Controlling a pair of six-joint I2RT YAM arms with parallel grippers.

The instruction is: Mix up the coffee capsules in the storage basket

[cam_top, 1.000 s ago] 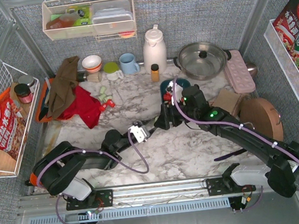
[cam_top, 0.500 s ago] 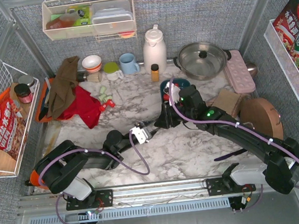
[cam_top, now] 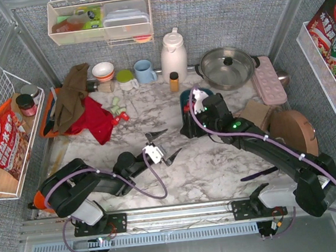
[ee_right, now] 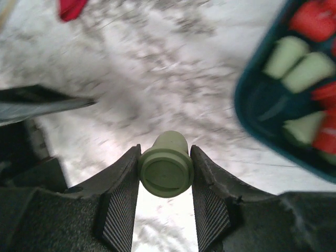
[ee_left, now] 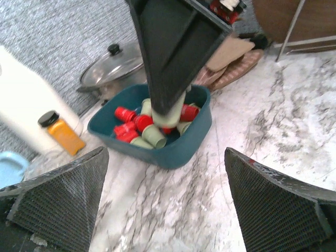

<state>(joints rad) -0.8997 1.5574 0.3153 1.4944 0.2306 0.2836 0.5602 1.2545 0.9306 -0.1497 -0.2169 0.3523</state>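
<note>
The dark teal storage basket holds red and mint green coffee capsules; the top external view shows only its rim behind my right arm. My right gripper is shut on one mint green capsule, just left of the basket, and seen from above it hangs at the basket's near left corner. One of its fingers blocks part of the basket in the left wrist view. My left gripper stands wide open over bare marble, short of the basket, also seen from above.
A black-capped bottle, a white thermos and a lidded pot stand behind the basket. Several loose capsules lie beside a red cloth. A round wooden board sits at the right.
My left gripper has opened wide. The right gripper has shifted slightly toward the basket with the green capsule in it.
</note>
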